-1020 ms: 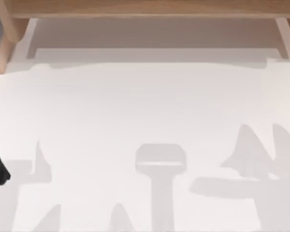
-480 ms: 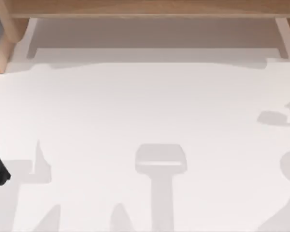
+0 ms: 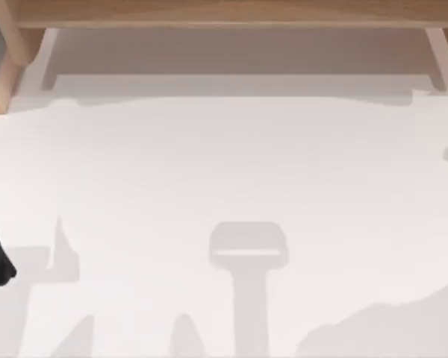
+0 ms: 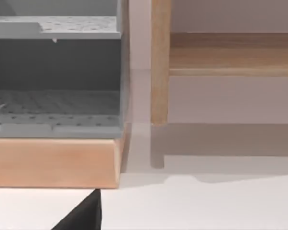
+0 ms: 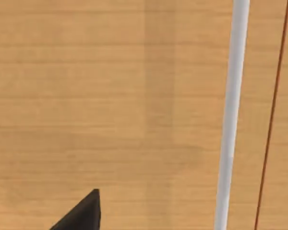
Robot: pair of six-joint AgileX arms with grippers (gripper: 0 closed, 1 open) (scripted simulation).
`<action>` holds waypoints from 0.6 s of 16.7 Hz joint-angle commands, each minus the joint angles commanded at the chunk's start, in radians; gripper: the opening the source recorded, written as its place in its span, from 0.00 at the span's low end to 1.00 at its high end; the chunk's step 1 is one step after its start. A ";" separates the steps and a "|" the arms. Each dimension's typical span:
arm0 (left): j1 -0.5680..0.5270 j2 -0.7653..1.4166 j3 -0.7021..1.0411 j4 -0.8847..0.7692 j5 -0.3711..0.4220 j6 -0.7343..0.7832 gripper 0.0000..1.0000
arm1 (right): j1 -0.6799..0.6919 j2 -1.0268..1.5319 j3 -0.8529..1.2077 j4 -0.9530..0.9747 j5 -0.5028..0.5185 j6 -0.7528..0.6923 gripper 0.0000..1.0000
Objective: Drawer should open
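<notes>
Right tool (image 5: 77,213): shadow shifted on counter (image 3: 224,171) 4 o'clock since a second ago; now close against wooden drawer front (image 5: 110,96), beside white handle (image 5: 233,110). Approach phase. Finger state: cannot tell. Left tool (image 4: 81,215) parked, 9 o'clock edge.

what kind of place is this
Probably a simulated tabletop workspace: a plain white table, a wooden cabinet along its far edge, and a grey perforated rack beside it.
</notes>
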 joint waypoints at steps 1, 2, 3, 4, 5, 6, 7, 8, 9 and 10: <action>0.000 0.000 0.000 0.000 0.000 0.000 1.00 | 0.001 0.006 0.003 0.003 0.001 -0.007 1.00; 0.000 0.000 0.000 0.000 0.000 0.000 1.00 | 0.001 0.006 0.003 0.003 0.001 -0.007 1.00; 0.000 0.000 0.000 0.000 0.000 0.000 1.00 | 0.001 0.006 0.003 0.003 0.001 -0.007 1.00; 0.000 0.000 0.000 0.000 0.000 0.000 1.00 | 0.001 0.006 0.003 0.003 0.001 -0.007 1.00; 0.000 0.000 0.000 0.000 0.000 0.000 1.00 | -0.005 0.004 -0.001 0.001 0.000 -0.006 1.00; 0.000 0.000 0.000 0.000 0.000 0.000 1.00 | -0.004 0.005 0.002 0.000 0.000 -0.006 1.00; 0.000 0.000 0.000 0.000 0.000 0.000 1.00 | -0.001 0.010 0.014 -0.005 0.001 -0.007 1.00; 0.000 0.000 0.000 0.000 0.000 0.000 1.00 | 0.004 0.018 0.032 -0.014 0.004 -0.007 1.00; 0.000 0.000 0.000 0.000 0.000 0.000 1.00 | 0.009 0.028 0.052 -0.024 0.009 -0.008 1.00; 0.000 0.000 0.000 0.000 0.000 0.000 1.00 | 0.014 0.038 0.073 -0.036 0.014 -0.008 1.00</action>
